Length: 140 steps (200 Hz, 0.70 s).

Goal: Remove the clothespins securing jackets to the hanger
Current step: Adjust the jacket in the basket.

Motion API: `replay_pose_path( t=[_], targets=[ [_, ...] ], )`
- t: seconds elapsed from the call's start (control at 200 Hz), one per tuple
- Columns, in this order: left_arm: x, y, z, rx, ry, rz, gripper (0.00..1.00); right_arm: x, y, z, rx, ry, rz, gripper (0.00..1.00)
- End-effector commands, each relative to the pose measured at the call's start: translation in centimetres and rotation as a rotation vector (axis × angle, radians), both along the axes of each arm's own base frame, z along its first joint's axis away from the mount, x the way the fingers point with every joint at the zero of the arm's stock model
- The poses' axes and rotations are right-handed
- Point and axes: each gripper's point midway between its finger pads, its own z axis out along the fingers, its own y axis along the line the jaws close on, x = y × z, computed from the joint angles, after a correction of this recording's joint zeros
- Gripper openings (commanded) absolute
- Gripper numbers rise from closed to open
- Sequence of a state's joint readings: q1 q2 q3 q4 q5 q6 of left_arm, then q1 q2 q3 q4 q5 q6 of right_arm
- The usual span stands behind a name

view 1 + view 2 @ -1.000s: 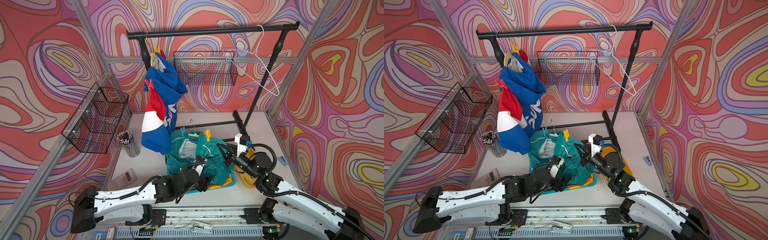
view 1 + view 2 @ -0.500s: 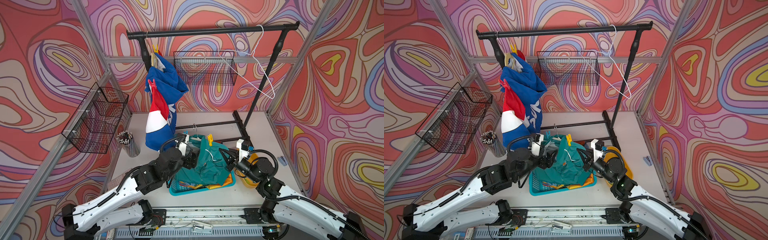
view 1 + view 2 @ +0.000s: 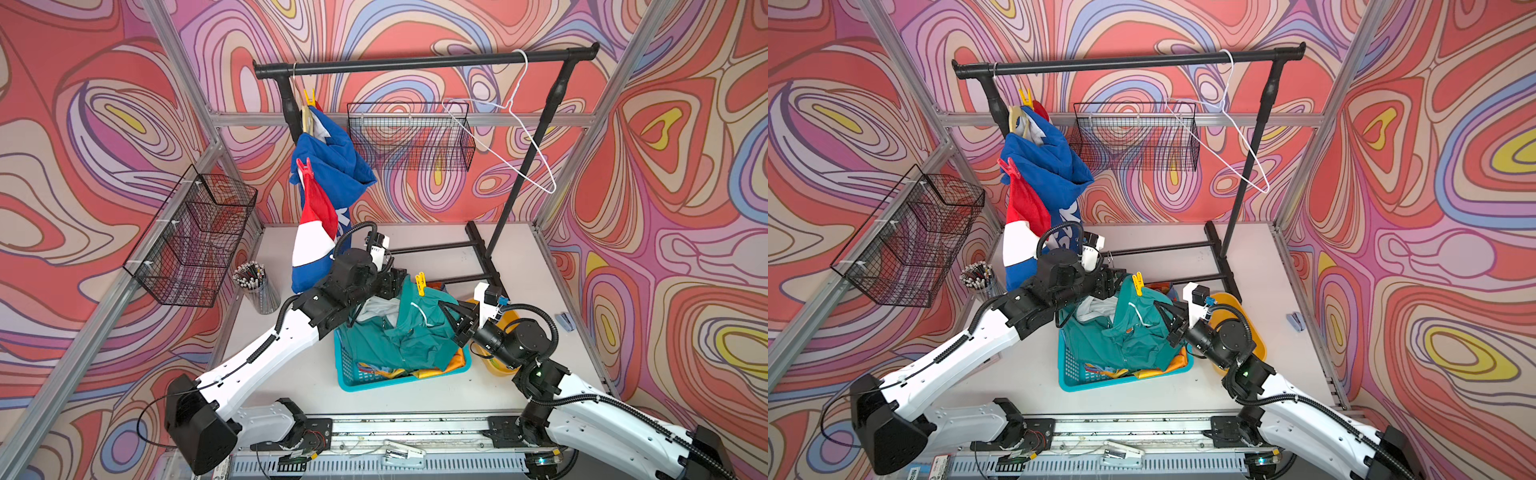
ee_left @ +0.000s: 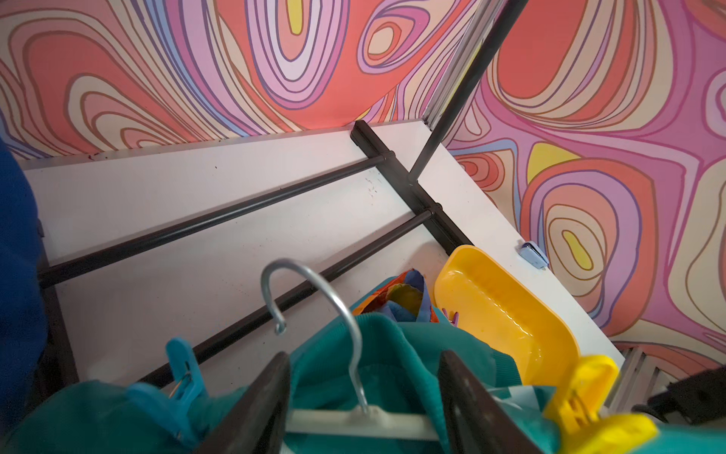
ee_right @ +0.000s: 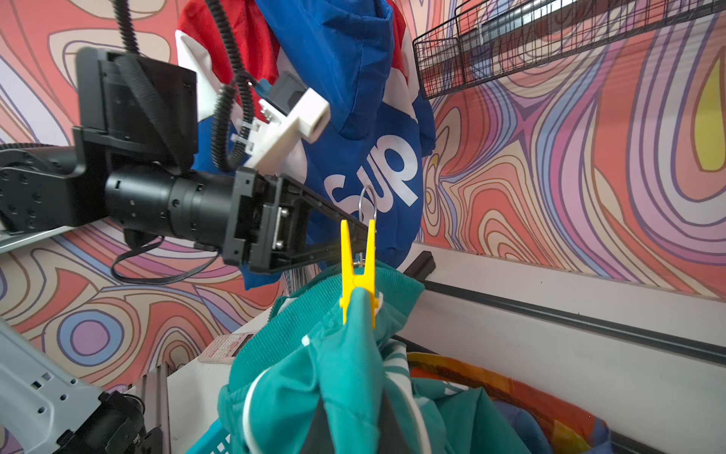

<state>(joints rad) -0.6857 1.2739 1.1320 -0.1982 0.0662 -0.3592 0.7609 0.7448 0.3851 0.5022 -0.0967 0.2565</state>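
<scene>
At centre in a top view, the right gripper (image 3: 448,312), closed on cloth, holds the teal jacket (image 3: 411,332) above the basket (image 3: 353,376), exposing its yellow clothespin (image 5: 356,271). The left gripper (image 4: 363,361), fingers apart and empty, straddles the hanger hook (image 4: 314,291), probably to steady it.

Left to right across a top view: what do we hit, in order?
In a top view: wire basket on the wall → pencil cup → hanging blue jacket → yellow clothespin on the teal jacket → yellow tub → small blue object.
</scene>
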Motion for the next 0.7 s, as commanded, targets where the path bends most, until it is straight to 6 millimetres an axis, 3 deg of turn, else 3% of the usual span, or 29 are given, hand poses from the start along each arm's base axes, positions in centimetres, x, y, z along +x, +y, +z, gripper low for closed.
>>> replay_pose_path(
  t=[0.0, 0.391, 0.566, 0.696],
  targets=[
    [0.1, -1.2, 2.0, -0.058, -0.036, -0.049, 0.50, -0.6, -0.3, 0.6, 0.034, -0.022, 0.008, 0.00],
    [-0.3, -1.3, 2.0, -0.110, -0.047, -0.054, 0.00, -0.1, -0.7, 0.2, 0.046, -0.010, -0.024, 0.00],
    [-0.5, -1.0, 2.3, -0.134, -0.060, -0.046, 0.00, 0.1, -0.7, 0.1, 0.025, -0.001, -0.036, 0.00],
    [-0.6, -1.0, 2.7, -0.151, -0.070, -0.049, 0.00, 0.6, -0.8, -0.2, -0.090, 0.036, -0.063, 0.36]
  ],
)
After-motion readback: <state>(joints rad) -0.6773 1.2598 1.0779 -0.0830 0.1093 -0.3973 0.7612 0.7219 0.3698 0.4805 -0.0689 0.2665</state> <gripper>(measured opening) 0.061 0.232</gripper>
